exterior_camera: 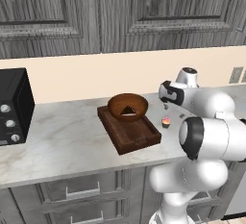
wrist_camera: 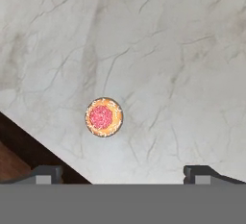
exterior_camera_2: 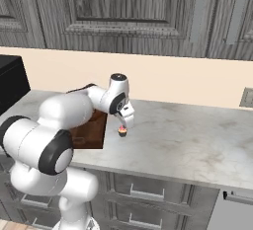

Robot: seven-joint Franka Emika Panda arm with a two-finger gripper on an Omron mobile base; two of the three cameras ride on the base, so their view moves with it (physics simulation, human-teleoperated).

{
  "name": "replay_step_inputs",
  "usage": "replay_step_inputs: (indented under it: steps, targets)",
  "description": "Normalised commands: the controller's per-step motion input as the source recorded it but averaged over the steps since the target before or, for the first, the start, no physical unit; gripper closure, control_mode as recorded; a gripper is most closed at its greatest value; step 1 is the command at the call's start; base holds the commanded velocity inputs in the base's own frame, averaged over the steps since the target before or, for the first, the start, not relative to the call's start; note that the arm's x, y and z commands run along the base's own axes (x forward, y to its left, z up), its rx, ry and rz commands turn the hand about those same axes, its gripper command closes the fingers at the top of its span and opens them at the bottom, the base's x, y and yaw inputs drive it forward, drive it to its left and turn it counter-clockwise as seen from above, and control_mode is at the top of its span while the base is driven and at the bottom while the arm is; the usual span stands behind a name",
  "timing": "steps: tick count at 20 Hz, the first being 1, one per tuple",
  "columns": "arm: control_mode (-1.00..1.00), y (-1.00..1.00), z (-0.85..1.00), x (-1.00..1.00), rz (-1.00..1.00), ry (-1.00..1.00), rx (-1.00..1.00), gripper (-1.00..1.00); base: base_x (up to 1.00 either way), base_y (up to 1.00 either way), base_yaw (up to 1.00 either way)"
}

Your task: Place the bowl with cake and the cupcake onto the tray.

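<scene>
Hovering — fingers point(wrist_camera: 123, 174) spread over cupcake point(wrist_camera: 104, 117) | bowl with cake point(exterior_camera: 128, 107) on tray point(exterior_camera: 139, 139)

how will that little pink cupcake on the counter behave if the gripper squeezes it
The cupcake is tiny beside the bowl, so probably very light. Its frosted top and dark wrapper look soft, so a hard squeeze may crush it. Standing free on smooth marble, it could slide or tip when nudged.
</scene>
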Motion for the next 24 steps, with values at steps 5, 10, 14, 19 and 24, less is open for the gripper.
replay_step_inputs:
  steps: [5,10,14,19,24]
  targets:
    - [-1.0,0.0,-0.09,0.16,0.0,0.0,0.0,-1.0,0.0,0.0,0.0]
    - [-1.0,0.0,-0.08,0.15,0.0,0.01,0.0,-1.0,0.0,0.0,0.0]
    - [-1.0,0.0,-0.25,0.05,0.0,0.0,0.0,-1.0,0.0,0.0,0.0]
    - [-1.0,0.0,-0.3,0.0,0.0,0.0,0.0,-1.0,0.0,0.0,0.0]
    - [-1.0,0.0,-0.22,0.04,0.0,0.0,0.0,-1.0,0.0,0.0,0.0]
